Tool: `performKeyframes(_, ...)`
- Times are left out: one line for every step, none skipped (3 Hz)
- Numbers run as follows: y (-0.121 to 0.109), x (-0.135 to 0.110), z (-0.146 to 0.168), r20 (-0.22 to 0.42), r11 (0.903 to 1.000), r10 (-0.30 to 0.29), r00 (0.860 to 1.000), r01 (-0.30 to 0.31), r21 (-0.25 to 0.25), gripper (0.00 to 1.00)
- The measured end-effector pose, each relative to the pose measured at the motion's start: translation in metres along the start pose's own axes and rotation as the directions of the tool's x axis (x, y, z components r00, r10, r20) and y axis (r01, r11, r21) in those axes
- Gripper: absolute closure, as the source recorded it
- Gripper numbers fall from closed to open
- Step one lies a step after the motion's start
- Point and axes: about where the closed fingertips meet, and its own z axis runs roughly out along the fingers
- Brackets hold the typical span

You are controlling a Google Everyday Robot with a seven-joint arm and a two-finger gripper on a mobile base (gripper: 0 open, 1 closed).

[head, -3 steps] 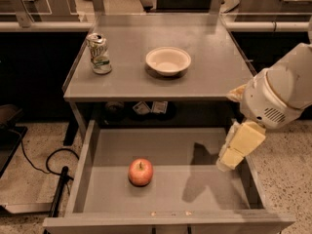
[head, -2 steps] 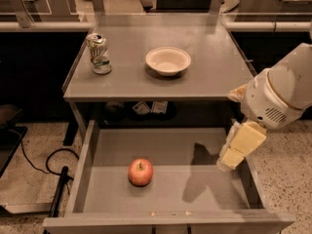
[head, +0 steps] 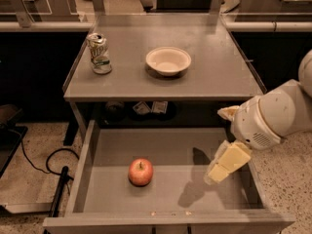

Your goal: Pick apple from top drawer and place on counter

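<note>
The red apple (head: 141, 172) lies on the bare bottom of the open top drawer (head: 97, 194), left of the middle. My gripper (head: 220, 168), cream-yellow, hangs over the right part of the drawer, well to the right of the apple and apart from it. It holds nothing that I can see. The white arm comes in from the right edge. The grey counter (head: 214, 77) is the cabinet's top, above and behind the drawer.
A cream-white bowl (head: 168, 60) sits mid-counter and a crushed drink can (head: 100, 53) stands at its left. Small items lie on the dark shelf (head: 146, 108) under the counter. A black cable (head: 51, 162) runs on the speckled floor at left.
My gripper has moved a little left and down, further over the drawer's right part. The apple, bowl and can have not moved.
</note>
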Motion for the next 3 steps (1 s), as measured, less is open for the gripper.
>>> performKeyframes(-0.004, 0.004, 0.027, 0.09, 0.9997, 0.02, 0.996, -0.021, 0.01, 0.0)
performKeyframes(-0.007, 0.01, 0.05, 0.148, 0.9995, 0.031, 0.989, -0.031, 0.002, 0.0)
performKeyframes(-0.007, 0.01, 0.05, 0.148, 0.9995, 0.031, 0.989, -0.031, 0.002, 0.0)
